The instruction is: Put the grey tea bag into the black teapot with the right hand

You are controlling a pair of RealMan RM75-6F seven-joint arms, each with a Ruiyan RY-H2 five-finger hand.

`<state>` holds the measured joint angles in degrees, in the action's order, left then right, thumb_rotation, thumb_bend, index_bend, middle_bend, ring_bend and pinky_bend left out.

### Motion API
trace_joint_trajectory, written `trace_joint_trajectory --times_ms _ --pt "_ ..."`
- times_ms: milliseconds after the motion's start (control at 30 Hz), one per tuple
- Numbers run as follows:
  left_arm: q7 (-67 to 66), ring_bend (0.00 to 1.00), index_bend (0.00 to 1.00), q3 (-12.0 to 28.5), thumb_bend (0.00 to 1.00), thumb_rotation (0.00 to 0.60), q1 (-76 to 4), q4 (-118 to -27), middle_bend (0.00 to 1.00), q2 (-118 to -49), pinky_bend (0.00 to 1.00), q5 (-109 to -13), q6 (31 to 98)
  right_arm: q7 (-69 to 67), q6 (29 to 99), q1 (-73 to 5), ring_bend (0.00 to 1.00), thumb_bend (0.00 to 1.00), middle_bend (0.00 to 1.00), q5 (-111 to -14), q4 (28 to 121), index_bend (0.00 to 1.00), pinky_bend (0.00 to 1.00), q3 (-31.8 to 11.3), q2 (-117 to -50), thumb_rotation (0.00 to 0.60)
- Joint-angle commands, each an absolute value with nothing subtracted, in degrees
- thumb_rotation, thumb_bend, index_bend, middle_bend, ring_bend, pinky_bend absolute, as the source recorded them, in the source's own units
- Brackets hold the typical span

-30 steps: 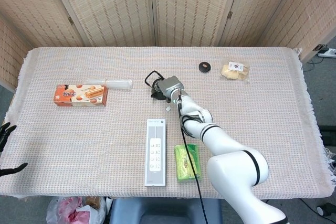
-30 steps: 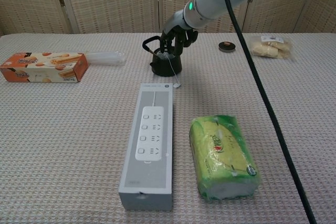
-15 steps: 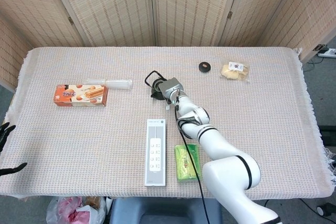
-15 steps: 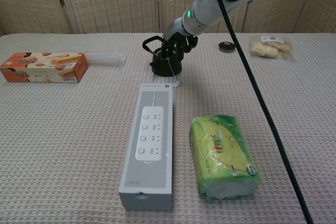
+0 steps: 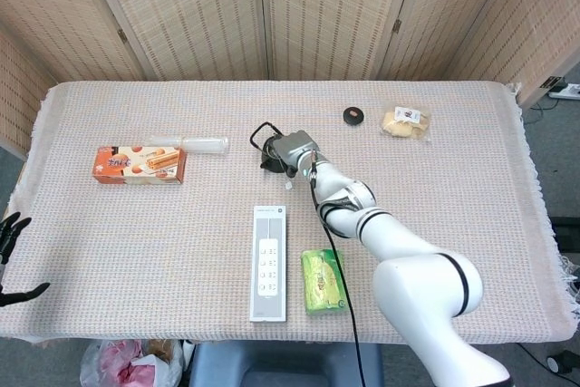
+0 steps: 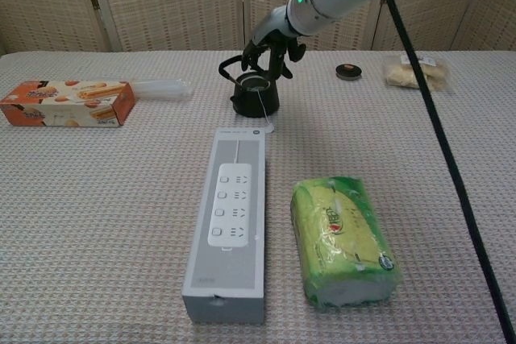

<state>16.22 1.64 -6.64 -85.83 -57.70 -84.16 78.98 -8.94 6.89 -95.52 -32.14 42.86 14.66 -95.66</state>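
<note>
Right hand (image 6: 272, 40) hovers empty, fingers spread, above teapot (image 6: 255, 96); bag seems inside, string (image 6: 263, 110) trailing out, so we lift straight up, avoiding the string.

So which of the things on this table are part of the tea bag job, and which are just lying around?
Part of the job:
black teapot
tea bag string and tag
right hand

Lying about:
power strip
green packet
biscuit box
clear tube
bagged snacks
small black disc
</note>
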Motion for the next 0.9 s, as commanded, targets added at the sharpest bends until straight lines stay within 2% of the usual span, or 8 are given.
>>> trace_joint_trajectory --times_ms 33,167,233,333,433,567,667,900 --pt "15.29 0.0 0.0 1.5 0.14 0.6 -6.5 -86.33 0.0 -57.86 0.15 -84.48 79.38 -5.3 24.84 -96.83 0.56 0.56 0.02 -31.45 71.7 0.07 0.92 15.58 -77.93 0.6" --pt "14.1 0.0 0.0 1.48 0.14 0.6 -6.33 -86.99 0.0 -58.01 0.15 -84.74 80.03 4.01 43.42 -95.55 0.52 0.52 0.0 -29.91 93.13 0.04 0.89 18.6 -68.3 0.6" --pt "13.72 0.0 0.0 1.39 0.14 0.6 -6.23 -87.33 0.0 -58.07 0.15 -85.07 80.38 8.78 52.43 -93.42 0.49 0.5 0.0 -30.61 101.21 0.03 0.85 20.03 -65.54 0.6" --pt "13.32 0.0 0.0 1.04 0.14 0.6 -6.12 -87.91 0.0 -58.06 0.15 -86.2 81.06 15.64 69.39 -86.39 0.44 0.46 0.0 -35.2 112.45 0.02 0.75 22.32 -62.91 0.6" --pt "12.65 0.0 0.0 0.83 0.14 0.6 -5.86 -88.3 0.0 -58.14 0.15 -87.1 82.05 19.72 83.9 -77.08 0.36 0.45 0.0 -43.11 117.62 0.01 0.61 24.69 -63.33 0.6" --pt "11.45 0.0 0.0 0.56 0.14 0.6 -5.5 -88.88 0.0 -58.37 0.15 -87.95 83.11 22.6 97.13 -64.89 0.29 0.44 0.0 -53.48 119.14 0.01 0.45 27.73 -64.78 0.6" --pt "10.35 0.0 0.0 0.34 0.14 0.6 -5.29 -89.35 0.0 -58.55 0.15 -88.54 83.7 24.15 104.36 -56.38 0.28 0.44 0.0 -59.98 117.89 0.01 0.41 29.16 -66.01 0.6" --pt "7.8 0.0 0.0 -0.03 0.14 0.6 -4.87 -90.02 0.0 -59.1 0.15 -89.67 84.95 25.07 115.3 -38.31 0.2 0.44 0.0 -70.95 108.35 0.0 0.25 29.55 -71.17 0.6"
